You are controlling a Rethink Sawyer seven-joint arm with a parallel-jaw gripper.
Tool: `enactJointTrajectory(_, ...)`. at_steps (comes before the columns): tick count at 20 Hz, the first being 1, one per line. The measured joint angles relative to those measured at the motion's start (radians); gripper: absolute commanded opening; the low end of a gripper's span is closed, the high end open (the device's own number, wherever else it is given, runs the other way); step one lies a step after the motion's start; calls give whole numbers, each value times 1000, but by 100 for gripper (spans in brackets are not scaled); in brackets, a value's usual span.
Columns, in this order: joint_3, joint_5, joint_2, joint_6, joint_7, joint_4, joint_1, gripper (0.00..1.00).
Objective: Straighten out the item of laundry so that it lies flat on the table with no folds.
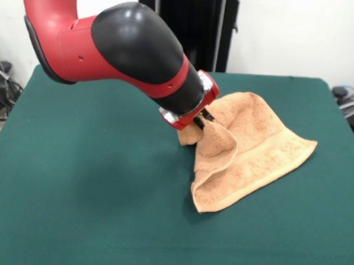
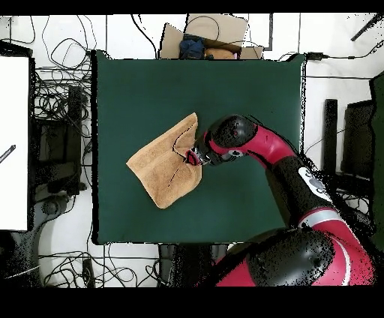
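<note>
Peach towel (image 1: 256,150), folded, lies diagonally on the table (image 1: 90,193); the tool (image 1: 202,121) pinches a raised fold.

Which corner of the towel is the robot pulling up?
The corner bunched at the gripper; the towel's other corners lie flat on the table.

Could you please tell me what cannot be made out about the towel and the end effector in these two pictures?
- End effector: in the front view the wrist and bunched cloth cover its tips; open or shut is unclear. In the overhead view the arm covers it.
- Towel: its folded-under layers and any labels are hidden by its own top layer in both views.
- Table: its near edge is cut off in the front view.
</note>
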Motion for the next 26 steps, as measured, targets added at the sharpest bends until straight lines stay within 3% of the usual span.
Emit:
enactJointTrajectory(2,0,0,4,0,0,0,0,0)
enactJointTrajectory(3,0,0,10,0,0,0,0,100)
enactJointTrajectory(26,-24,-27,-3,0,0,0,6,100)
